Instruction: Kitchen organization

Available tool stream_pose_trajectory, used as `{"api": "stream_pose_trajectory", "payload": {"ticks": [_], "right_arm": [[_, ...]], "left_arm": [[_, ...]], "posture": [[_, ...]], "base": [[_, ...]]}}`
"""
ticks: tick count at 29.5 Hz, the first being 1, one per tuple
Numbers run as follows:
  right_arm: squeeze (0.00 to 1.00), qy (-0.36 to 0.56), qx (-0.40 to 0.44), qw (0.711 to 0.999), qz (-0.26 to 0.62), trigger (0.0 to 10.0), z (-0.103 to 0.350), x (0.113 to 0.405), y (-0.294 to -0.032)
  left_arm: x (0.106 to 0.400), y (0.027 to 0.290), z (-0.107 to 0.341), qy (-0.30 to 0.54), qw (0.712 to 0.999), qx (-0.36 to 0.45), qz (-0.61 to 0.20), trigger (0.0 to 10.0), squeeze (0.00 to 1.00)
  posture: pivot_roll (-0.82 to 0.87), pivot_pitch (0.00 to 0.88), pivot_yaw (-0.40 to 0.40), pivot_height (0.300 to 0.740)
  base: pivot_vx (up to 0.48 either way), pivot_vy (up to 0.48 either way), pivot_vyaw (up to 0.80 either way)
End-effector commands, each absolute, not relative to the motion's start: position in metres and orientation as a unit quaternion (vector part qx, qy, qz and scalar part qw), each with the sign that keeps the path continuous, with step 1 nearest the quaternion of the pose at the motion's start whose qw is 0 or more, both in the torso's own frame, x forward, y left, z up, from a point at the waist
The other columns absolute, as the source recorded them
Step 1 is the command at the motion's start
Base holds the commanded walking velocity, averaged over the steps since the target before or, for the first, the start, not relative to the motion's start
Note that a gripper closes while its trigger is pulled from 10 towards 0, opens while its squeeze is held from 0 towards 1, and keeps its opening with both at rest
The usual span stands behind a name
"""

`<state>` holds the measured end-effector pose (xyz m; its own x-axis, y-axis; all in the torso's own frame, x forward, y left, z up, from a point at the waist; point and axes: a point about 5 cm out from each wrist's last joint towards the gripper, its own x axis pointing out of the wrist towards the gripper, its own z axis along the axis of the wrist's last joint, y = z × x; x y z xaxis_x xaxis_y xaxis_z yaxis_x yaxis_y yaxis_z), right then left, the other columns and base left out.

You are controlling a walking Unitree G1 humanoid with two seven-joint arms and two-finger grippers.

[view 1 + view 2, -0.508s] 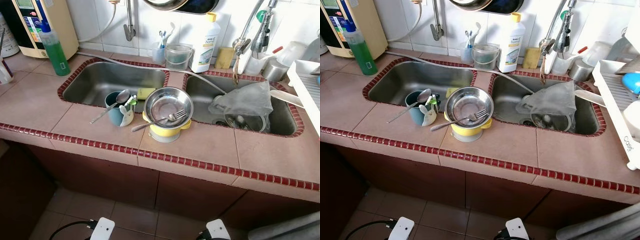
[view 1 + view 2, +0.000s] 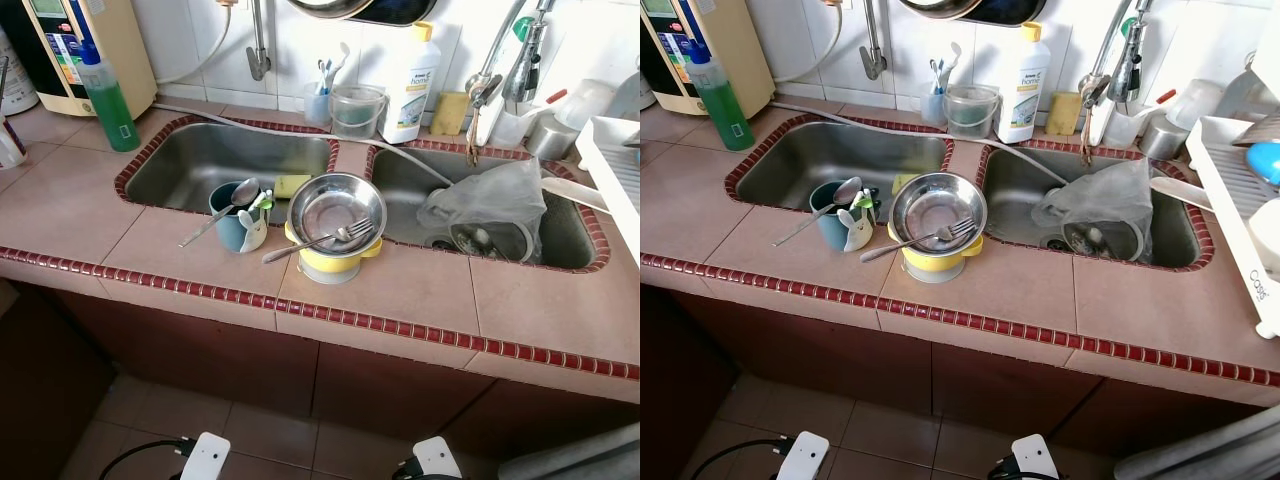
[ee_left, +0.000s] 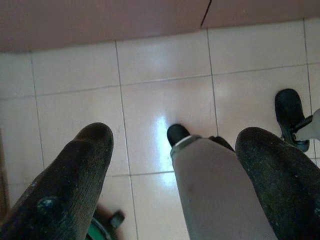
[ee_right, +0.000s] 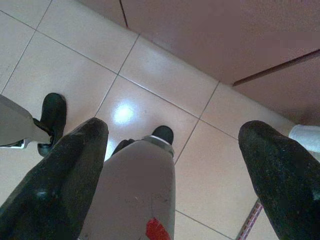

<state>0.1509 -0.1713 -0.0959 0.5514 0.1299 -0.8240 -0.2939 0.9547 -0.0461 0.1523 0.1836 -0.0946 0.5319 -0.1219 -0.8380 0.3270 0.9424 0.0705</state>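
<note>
Nothing's been touched so far: both arms hang down by the robot's legs, the left gripper and the right gripper each pointing at the floor tiles with fingers spread wide and nothing between them. The stuff to sort is all on the tiled counter in front of the two sinks. There's a steel bowl sitting on top of a yellow bowl, with a fork lying across the steel one, handle poking out toward the counter's front edge. Just beside it on the left is a teal mug with a spoon leaning out of it and what I think is a little white-and-green figure on its side, hard to tell at this size. The right sink has a grey plastic bag slumped over some dishes, and a green soap bottle stands well apart at the back left. What worries me: that stack looks tippy. Grab the steel bowl by its rim and the fork probably slides off and clatters onto the floor, or the yellow bowl gets dragged along. The spoon handle sticking out of the mug is also an easy thing to clip on the way in, which would knock the mug over.
</note>
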Motion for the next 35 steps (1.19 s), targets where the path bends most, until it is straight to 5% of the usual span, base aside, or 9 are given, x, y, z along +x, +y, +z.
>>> {"api": "stream_pose_trajectory", "payload": {"ticks": [1,3,19,27,35], "right_arm": [[0.00,0.452,-0.095,0.877,0.130,10.0,-0.095,0.151,-0.173],[0.00,0.434,-0.112,0.880,0.159,10.0,-0.090,0.160,-0.175],[0.00,0.259,-0.134,0.866,0.407,10.0,-0.047,0.205,-0.150],[0.00,0.178,-0.144,0.845,0.483,10.0,-0.027,0.206,-0.154],[0.00,0.125,-0.076,0.834,0.532,10.0,0.007,0.205,-0.162]], "left_arm": [[0.153,0.183,-0.093,0.456,0.867,0.126,-0.156,10.0,0.00],[0.158,0.181,-0.089,0.425,0.854,0.189,-0.232,10.0,0.00],[0.194,0.163,-0.041,0.205,0.853,0.201,-0.436,10.0,0.00],[0.190,0.165,-0.019,0.130,0.837,0.209,-0.488,10.0,0.00],[0.189,0.175,0.013,0.074,0.854,0.166,-0.488,10.0,0.00]], "posture": [[-0.05,0.059,0.017,0.740],[-0.04,0.083,0.008,0.740],[-0.02,0.139,-0.007,0.740],[-0.03,0.129,-0.014,0.740],[-0.03,0.117,-0.008,0.740]], "base": [[0.000,0.000,0.00],[0.000,0.000,0.00],[0.000,0.000,0.00],[0.000,0.000,0.00],[0.000,0.000,0.00]]}}
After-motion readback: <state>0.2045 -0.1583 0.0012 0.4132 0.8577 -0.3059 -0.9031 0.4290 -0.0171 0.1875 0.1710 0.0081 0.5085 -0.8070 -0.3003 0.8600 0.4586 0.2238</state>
